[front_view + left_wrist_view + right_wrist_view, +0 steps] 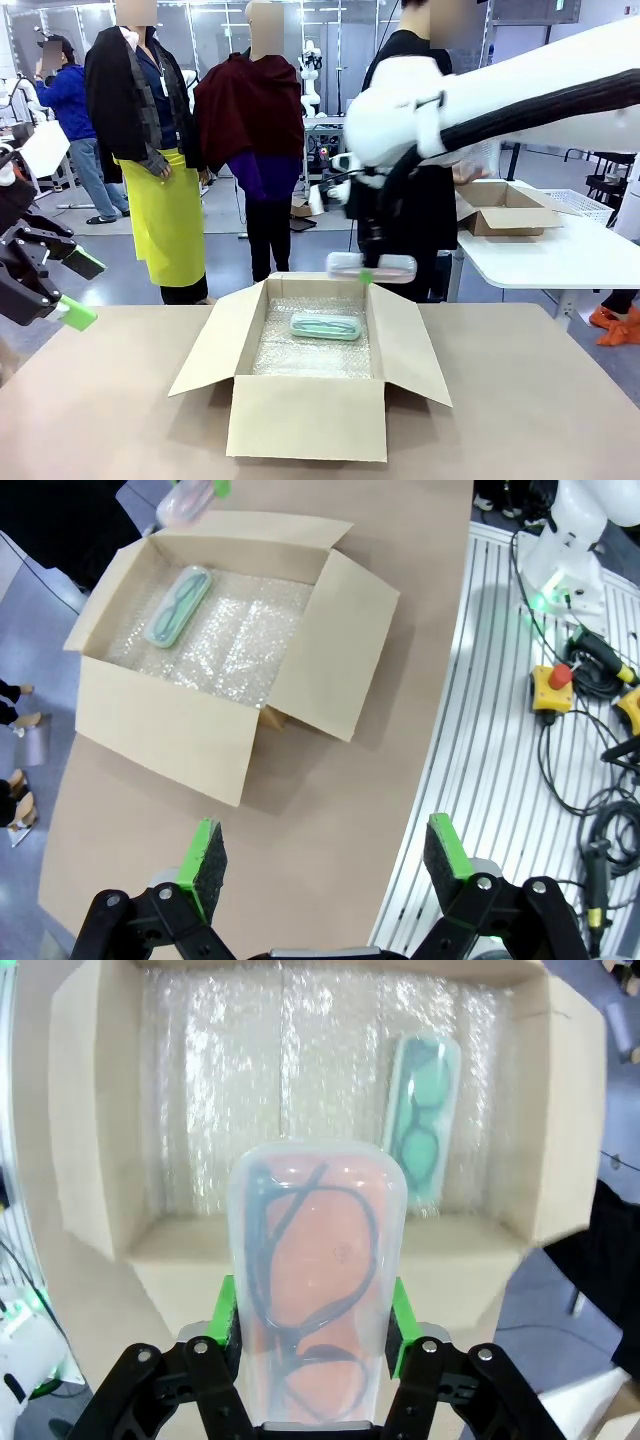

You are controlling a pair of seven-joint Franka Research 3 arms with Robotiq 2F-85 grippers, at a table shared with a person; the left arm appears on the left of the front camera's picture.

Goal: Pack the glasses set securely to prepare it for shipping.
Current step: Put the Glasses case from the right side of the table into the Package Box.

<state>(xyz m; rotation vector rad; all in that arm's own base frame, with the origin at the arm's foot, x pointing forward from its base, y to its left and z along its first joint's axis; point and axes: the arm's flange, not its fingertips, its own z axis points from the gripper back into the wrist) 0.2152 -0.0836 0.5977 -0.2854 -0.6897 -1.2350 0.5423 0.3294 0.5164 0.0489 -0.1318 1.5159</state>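
Right wrist view: right gripper [315, 1312] is clamping the pale pink case [315, 1250] across its narrow width. The green pads are pressing on both long sides, and one rounded end is pointing ahead of the fingers. Glasses are showing through the translucent lid. I am judging that gripping across the short axis leaves the long ends free to settle flat.

Beyond the fingertips the brown carton [95, 1130] is standing open, flaps spread, with bubble wrap [250, 1080] lining its floor. The mint-green case [420, 1130] is lying on that wrap, ahead and off to one side of the held case. A bare strip of wrap is lying beside it, likely the slot I am aiming for.

Front view: the held case is hanging above the carton's far edge, not touching it.

Left wrist view: left gripper [325, 865] is hovering with fingers wide apart and nothing between them. It is sitting well back from the carton, over the table [400, 600]. I am reading that as parked clear of the right arm's path.

Risk I am noting: the smooth case could slip, or land on the green one.
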